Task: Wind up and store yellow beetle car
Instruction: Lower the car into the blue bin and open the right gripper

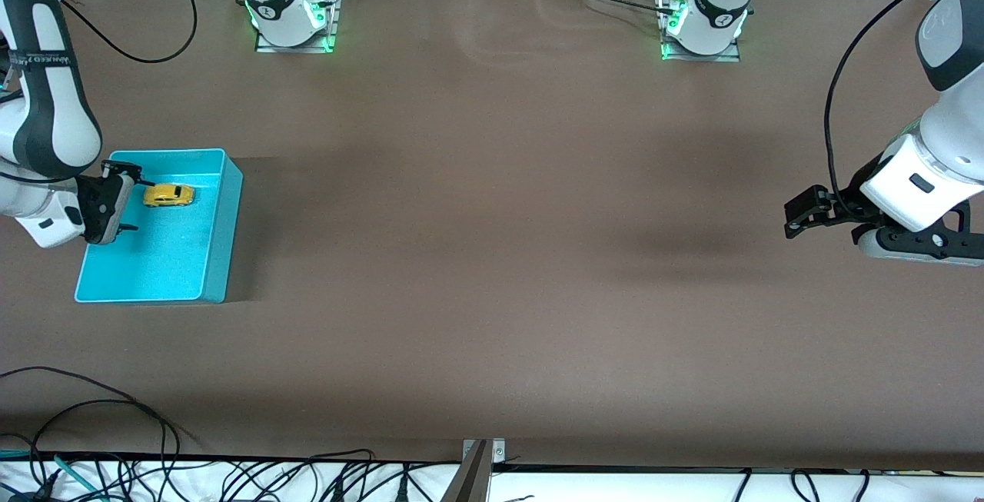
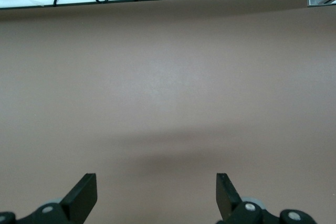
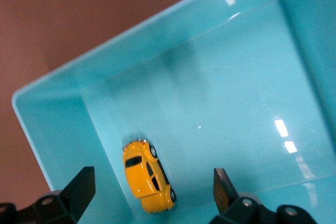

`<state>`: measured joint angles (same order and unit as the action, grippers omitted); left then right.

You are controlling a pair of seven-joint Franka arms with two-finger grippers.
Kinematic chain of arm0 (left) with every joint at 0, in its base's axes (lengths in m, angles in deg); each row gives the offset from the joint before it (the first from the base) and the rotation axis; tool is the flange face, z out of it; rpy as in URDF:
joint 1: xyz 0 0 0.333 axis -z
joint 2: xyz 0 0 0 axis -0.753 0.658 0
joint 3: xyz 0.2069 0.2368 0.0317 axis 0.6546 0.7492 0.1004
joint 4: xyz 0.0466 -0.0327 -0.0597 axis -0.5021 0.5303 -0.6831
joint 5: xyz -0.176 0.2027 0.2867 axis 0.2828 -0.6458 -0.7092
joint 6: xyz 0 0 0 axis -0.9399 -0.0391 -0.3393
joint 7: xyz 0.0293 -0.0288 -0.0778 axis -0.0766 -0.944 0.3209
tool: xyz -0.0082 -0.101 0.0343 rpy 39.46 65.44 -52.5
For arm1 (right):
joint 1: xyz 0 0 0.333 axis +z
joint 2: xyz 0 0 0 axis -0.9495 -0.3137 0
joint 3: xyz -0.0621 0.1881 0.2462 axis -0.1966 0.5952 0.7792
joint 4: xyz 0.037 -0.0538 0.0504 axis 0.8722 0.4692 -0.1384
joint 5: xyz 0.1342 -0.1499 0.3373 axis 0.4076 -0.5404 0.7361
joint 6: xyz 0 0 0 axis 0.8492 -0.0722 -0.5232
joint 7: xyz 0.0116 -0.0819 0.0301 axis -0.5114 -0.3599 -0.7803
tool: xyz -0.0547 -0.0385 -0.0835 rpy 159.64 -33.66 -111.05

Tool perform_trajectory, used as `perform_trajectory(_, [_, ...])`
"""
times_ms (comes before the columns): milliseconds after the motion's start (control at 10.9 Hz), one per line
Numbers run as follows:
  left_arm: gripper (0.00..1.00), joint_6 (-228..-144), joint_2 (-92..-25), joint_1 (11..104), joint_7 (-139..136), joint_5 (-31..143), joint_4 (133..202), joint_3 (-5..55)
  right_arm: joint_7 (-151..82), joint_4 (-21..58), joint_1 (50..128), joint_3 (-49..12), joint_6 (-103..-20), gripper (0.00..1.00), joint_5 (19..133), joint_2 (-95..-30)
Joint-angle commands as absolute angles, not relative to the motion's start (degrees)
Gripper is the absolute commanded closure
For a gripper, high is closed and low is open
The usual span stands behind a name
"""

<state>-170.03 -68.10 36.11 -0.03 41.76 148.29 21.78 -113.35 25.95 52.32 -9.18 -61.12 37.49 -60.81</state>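
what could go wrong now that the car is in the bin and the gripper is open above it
1. The yellow beetle car lies loose on the turquoise bin floor; if wound, it might roll into a wall.
2. The open right gripper hangs well above the car and could clip it or the bin rim if lowered again.
The left gripper waits, open, over bare table.

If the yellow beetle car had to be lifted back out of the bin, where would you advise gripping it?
Grip the yellow beetle car across its two door sides, coming straight down from above: its body is narrow and rounded, it stands on its wheels on the turquoise bin's floor, and the open right gripper probably spans it.
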Motion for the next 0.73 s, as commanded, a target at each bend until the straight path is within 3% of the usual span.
perform_trajectory(0, [0.0,-169.25,-68.68,36.02,1.37,43.41,147.83,21.92,-96.05,26.94,57.55,-9.24,-58.73,0.0,38.56,-54.04])
perform_trajectory(641, [0.0,-169.25,-68.68,36.02,1.28,43.41,147.83,22.0,-63.07,25.89,68.19,-9.85,-52.65,0.0,42.6,-41.03])
